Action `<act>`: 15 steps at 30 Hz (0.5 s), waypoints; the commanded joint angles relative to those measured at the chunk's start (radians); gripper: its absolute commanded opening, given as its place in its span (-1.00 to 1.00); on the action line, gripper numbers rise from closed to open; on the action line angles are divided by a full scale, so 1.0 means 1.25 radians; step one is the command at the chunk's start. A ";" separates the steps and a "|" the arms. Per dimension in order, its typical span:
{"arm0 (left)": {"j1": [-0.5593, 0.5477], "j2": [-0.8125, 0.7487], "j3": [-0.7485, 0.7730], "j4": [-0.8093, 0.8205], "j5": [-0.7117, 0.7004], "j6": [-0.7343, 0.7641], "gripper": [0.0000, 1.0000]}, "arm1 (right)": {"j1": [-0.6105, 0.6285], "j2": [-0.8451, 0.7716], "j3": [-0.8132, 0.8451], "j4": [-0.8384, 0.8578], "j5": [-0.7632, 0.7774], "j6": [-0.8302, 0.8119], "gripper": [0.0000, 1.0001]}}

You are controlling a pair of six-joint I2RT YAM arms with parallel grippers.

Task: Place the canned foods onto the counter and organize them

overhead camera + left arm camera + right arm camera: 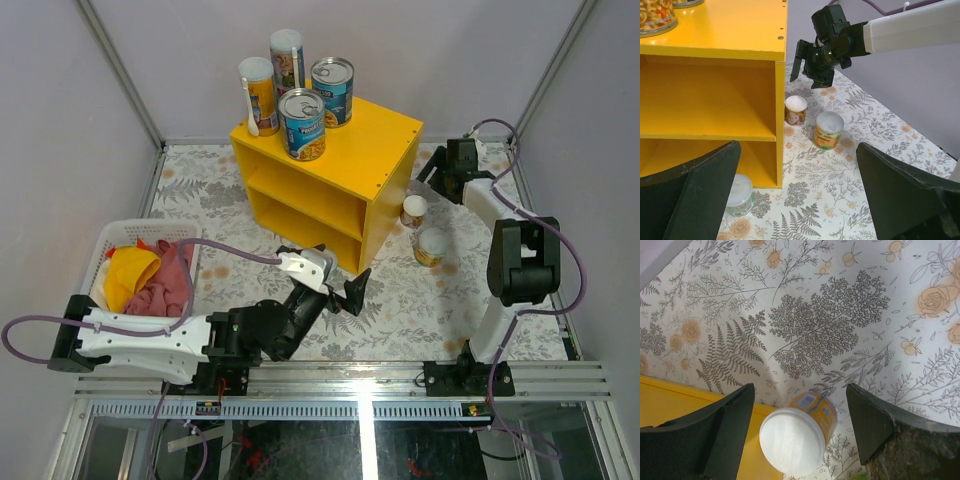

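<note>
Cans (302, 124): four on yellow bench (375, 140) top | left pincer (340, 275) wide, empty | right pincer (800, 386) open over white-lidded can (795, 437), not gripping

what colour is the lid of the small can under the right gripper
White lid, seen best in the right wrist view.

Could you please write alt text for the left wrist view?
The right gripper hovers open above a small can and a wider can standing on the floral table beside the yellow counter; a third can sits by the counter's base.
</note>
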 commanded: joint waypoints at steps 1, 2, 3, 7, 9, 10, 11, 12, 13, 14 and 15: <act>-0.007 -0.007 -0.020 0.089 -0.042 -0.001 0.97 | -0.003 0.021 0.050 0.012 -0.054 -0.022 0.61; -0.006 -0.007 -0.022 0.093 -0.045 0.002 0.97 | -0.003 0.023 0.045 0.012 -0.062 -0.019 0.60; -0.006 -0.006 -0.025 0.097 -0.044 0.004 0.97 | -0.003 0.022 0.035 0.013 -0.069 -0.016 0.60; -0.006 -0.003 -0.040 0.114 -0.045 0.004 0.97 | -0.003 0.011 -0.019 0.035 -0.093 -0.002 0.57; -0.006 -0.004 -0.046 0.115 -0.046 0.002 0.97 | -0.001 0.002 -0.050 0.048 -0.105 0.000 0.54; -0.006 -0.005 -0.049 0.115 -0.045 -0.001 0.97 | 0.000 -0.004 -0.064 0.056 -0.111 0.002 0.52; -0.006 -0.006 -0.051 0.114 -0.045 -0.003 0.97 | 0.000 -0.009 -0.077 0.062 -0.114 0.005 0.51; -0.006 -0.008 -0.054 0.112 -0.045 -0.006 0.97 | 0.001 -0.015 -0.089 0.067 -0.117 0.008 0.50; -0.006 -0.010 -0.059 0.110 -0.044 -0.010 0.97 | 0.004 -0.021 -0.100 0.074 -0.123 0.009 0.50; -0.006 -0.012 -0.062 0.107 -0.045 -0.014 0.97 | 0.008 -0.024 -0.107 0.076 -0.125 0.009 0.49; -0.005 -0.014 -0.066 0.103 -0.046 -0.020 0.97 | 0.013 -0.027 -0.112 0.076 -0.127 0.008 0.49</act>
